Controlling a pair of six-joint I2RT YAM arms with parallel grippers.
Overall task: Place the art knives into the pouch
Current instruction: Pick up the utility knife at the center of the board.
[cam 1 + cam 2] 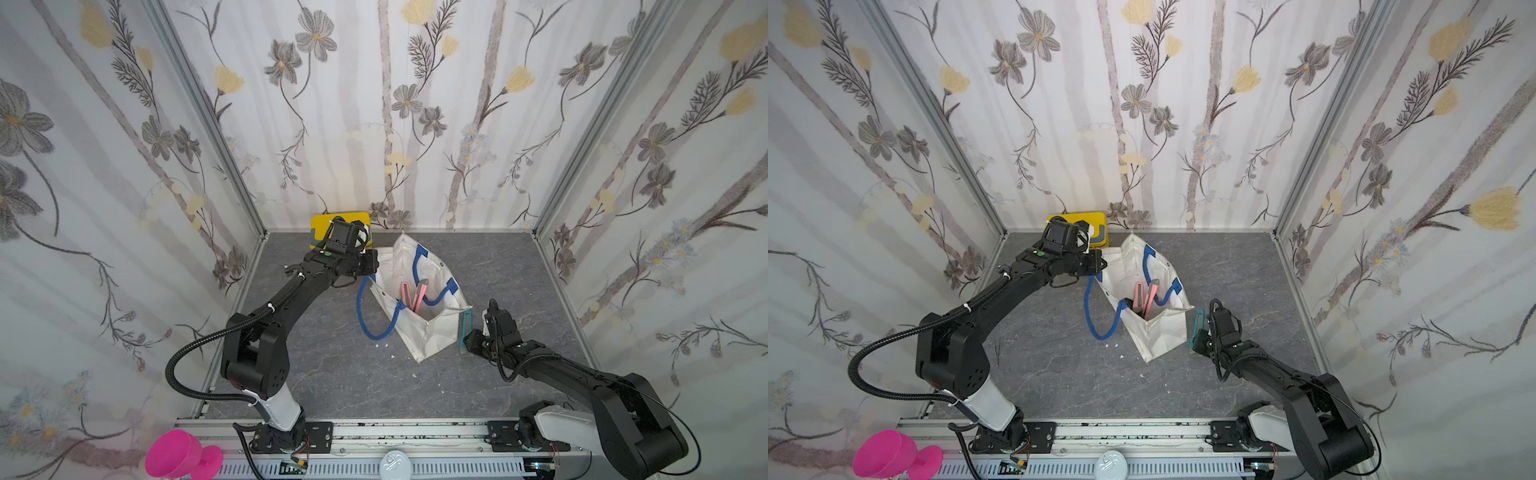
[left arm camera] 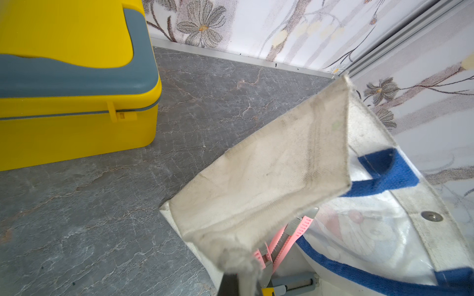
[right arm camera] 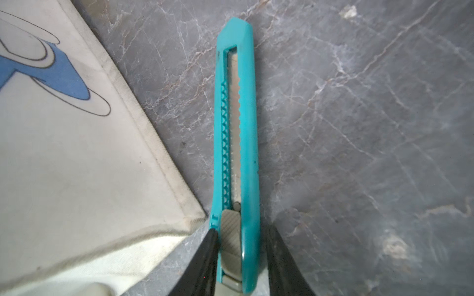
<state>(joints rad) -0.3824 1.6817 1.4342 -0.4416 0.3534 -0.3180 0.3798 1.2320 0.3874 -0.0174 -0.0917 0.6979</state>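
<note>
While flat on the table (image 3: 359,128), art knife (image 3: 237,153) between narrow jaws of right pincer (image 3: 240,229)

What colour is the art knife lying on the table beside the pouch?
The art knife is teal, clearest in the right wrist view.

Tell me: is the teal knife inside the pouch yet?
No, the teal knife lies on the table beside the pouch.

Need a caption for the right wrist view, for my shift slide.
Right gripper straddling the teal art knife on the grey table, beside the pouch.
</note>
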